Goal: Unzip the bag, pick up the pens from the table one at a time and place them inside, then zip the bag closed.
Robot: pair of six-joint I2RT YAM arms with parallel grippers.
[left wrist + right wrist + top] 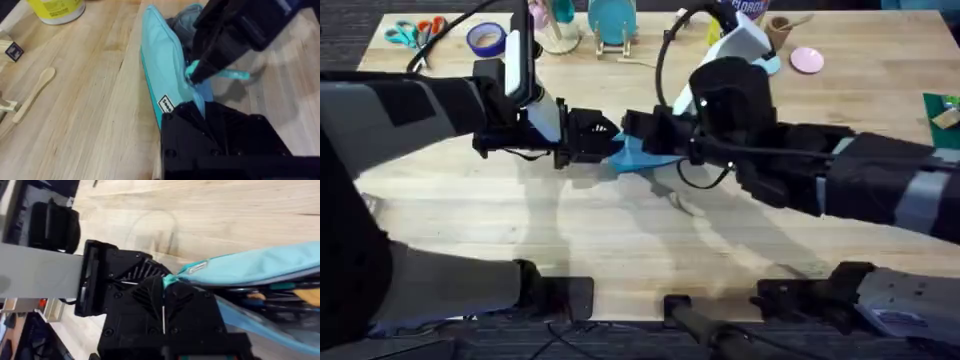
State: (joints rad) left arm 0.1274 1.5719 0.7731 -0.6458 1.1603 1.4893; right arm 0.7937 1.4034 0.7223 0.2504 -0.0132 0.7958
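Observation:
The teal-blue bag [645, 160] lies mid-table [620, 240] between both arms. My left gripper [605, 140] is shut on the bag's left end, where the black fingers [185, 117] clamp the fabric [162, 60] beside a small label. My right gripper [632, 125] reaches in from the right and is shut on the zipper pull [192, 70], with a teal tab [235, 75] sticking out past it. In the right wrist view the bag [270, 265] gapes along its zipper. A yellow pen [306, 296] and dark sticks lie inside.
At the back of the table are scissors [415, 32], a purple tape roll [487, 38], a teal disc on a stand [612, 20] and a pink disc [807, 60]. A yellow tub [55, 7] and a pale wooden stick [32, 95] lie beyond the bag.

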